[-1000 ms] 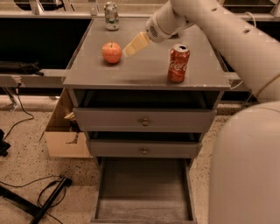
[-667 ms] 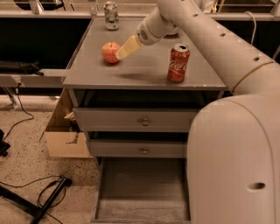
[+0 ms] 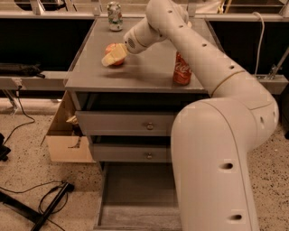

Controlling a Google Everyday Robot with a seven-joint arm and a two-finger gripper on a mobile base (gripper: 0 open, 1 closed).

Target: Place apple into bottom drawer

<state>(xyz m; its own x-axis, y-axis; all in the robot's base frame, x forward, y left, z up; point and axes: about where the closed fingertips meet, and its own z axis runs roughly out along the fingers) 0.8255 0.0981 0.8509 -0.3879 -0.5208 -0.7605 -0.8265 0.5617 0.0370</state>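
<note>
The apple (image 3: 109, 47) sits on the left part of the grey cabinet top (image 3: 149, 72), mostly covered by my gripper (image 3: 112, 56). The gripper reaches down onto it from the right; only the apple's red top and lower edge show around the cream gripper. The bottom drawer (image 3: 135, 187) is pulled open at floor level below, with its bare plank floor showing. My arm's large white body hides the drawer's right side.
A red Coca-Cola can (image 3: 182, 70) stands on the cabinet top's right part. A silver can (image 3: 114, 10) stands at the back edge. Two upper drawers with round knobs (image 3: 149, 127) are shut. A cardboard box (image 3: 67, 144) and cables (image 3: 45, 198) lie to the left.
My gripper has moved left and down from beside the apple to over it. The arm has swung left across the view. The apple has stayed in place.
</note>
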